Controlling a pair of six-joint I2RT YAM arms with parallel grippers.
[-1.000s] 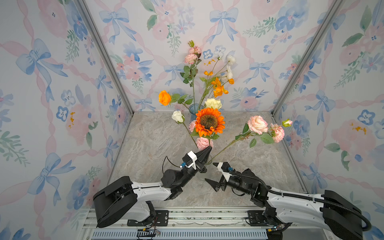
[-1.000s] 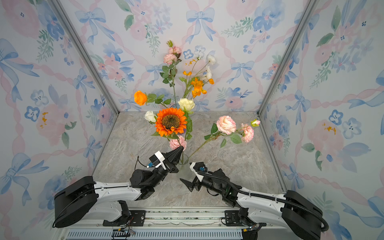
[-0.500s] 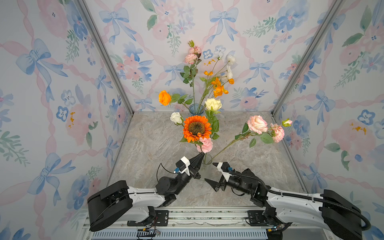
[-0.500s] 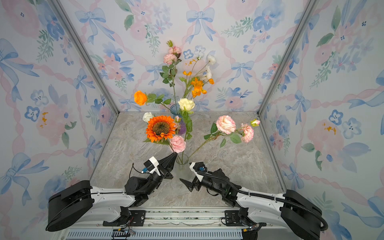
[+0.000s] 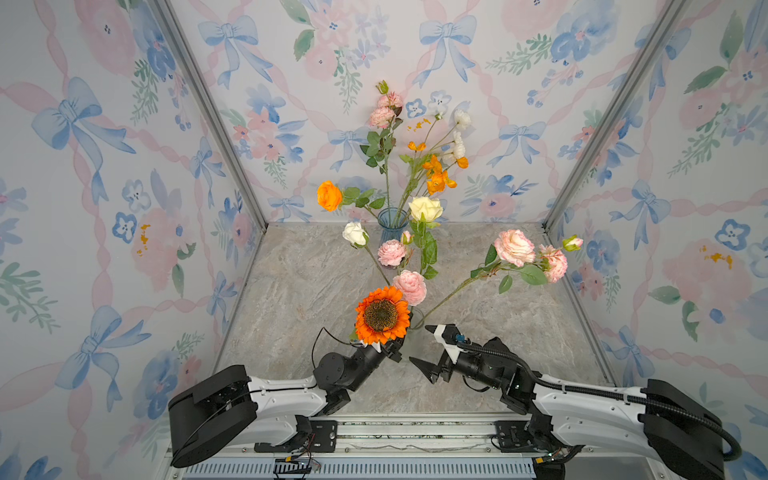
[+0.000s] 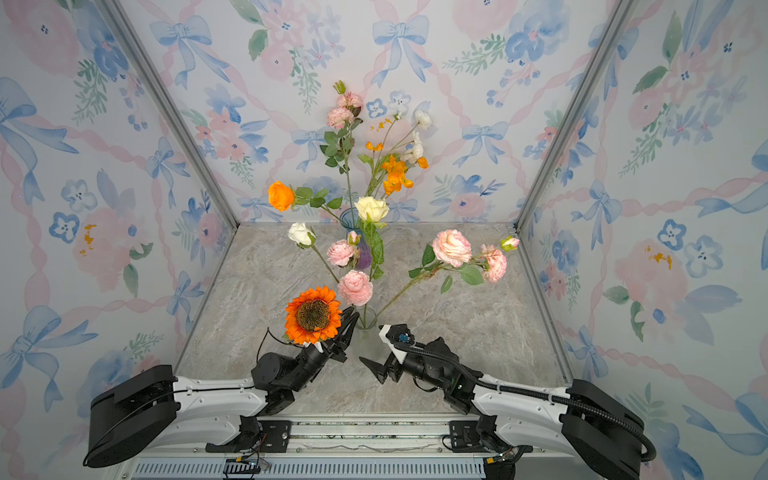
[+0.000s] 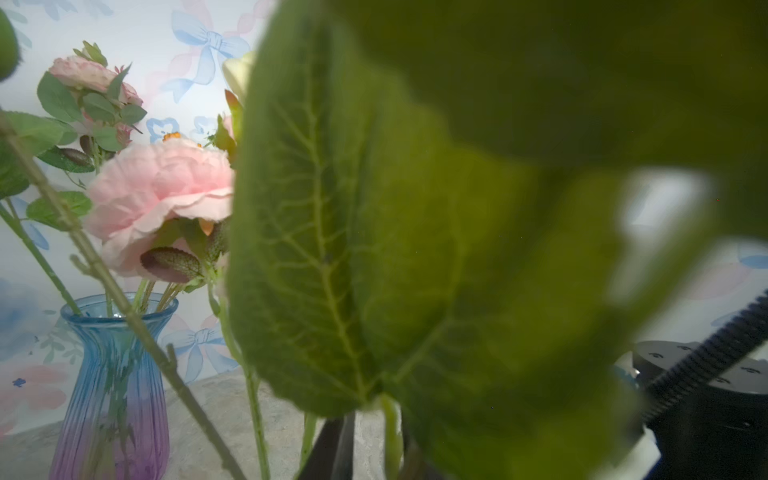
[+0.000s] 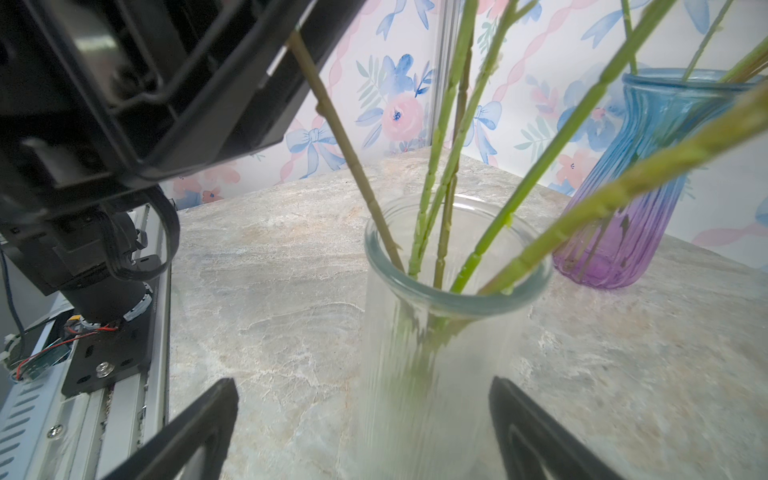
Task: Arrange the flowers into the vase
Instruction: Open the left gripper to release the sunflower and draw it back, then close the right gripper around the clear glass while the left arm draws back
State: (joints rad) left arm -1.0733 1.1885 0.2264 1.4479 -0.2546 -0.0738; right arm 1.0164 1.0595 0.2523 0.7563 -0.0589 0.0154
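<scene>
The right hand [image 6: 372,344] was spread wide and empty, facing the clear vase [image 8: 457,297] just ahead of it near the bench's [image 6: 478,332] front edge. How far the left hand [image 6: 348,332] was parted could not be told; the sunflower [image 6: 312,314] hung directly over it, its stem slanting into that vase.

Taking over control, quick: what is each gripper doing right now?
Left gripper: partly hidden by the sunflower, cannot tell if open or shut.
Right gripper: open, empty, jaws just short of the clear vase.
</scene>
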